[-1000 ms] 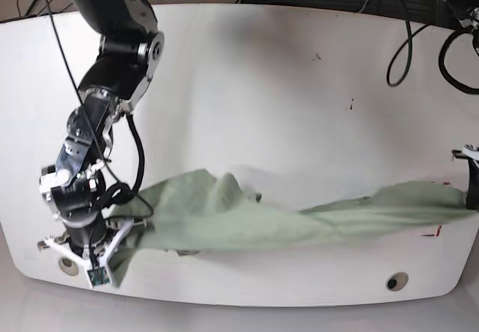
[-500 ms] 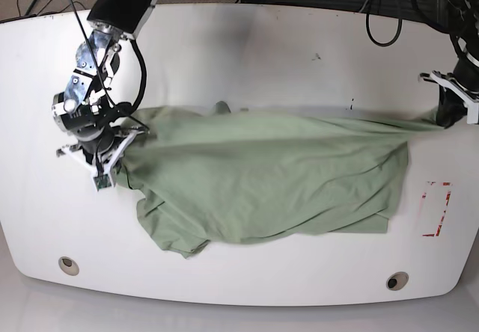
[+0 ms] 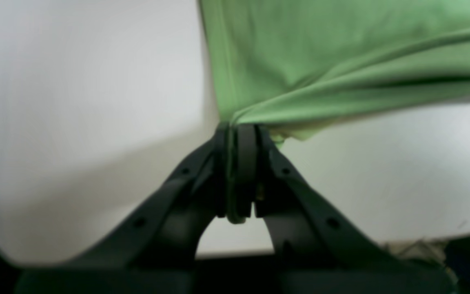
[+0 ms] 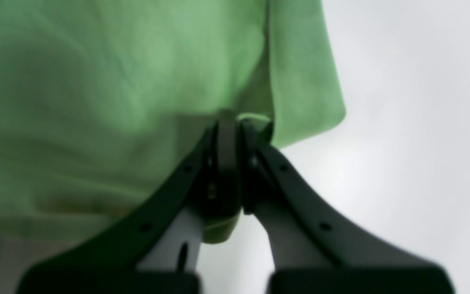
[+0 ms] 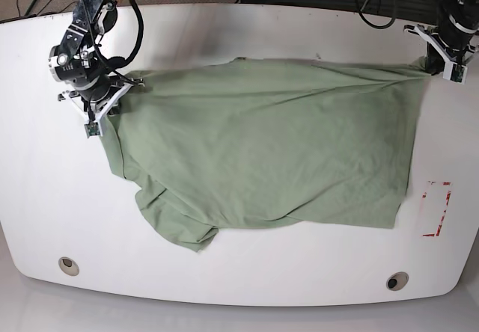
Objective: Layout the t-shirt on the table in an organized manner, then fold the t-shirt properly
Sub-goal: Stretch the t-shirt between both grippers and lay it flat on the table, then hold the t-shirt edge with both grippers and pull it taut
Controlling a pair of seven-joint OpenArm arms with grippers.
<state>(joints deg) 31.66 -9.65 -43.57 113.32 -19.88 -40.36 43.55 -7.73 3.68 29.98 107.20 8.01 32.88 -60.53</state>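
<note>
Item: t-shirt (image 5: 262,145), pale sage green, plain. Spread across the middle of the table (image 5: 224,33), long axis running 9 o'clock to 3 o'clock in the base view. Far edge drawn fairly straight between the two grippers; near edge loose. One sleeve or corner trails toward 7 o'clock, ending in a folded point (image 5: 196,241). Surface creased, not flat.

Right gripper (image 5: 96,106), at 10 o'clock of the cloth: jaws pinched together on the fabric edge, a small fold caught between them in the wrist view (image 4: 229,134).

Left gripper (image 5: 441,61), at 2 o'clock of the cloth: jaws clamped on the far corner, fabric fanning away taut from the pinch (image 3: 235,126).

Table: glossy white, grommet holes (image 5: 68,265) near the front edge, red-marked rectangle (image 5: 436,208) at 4 o'clock of the shirt, apart from it.
</note>
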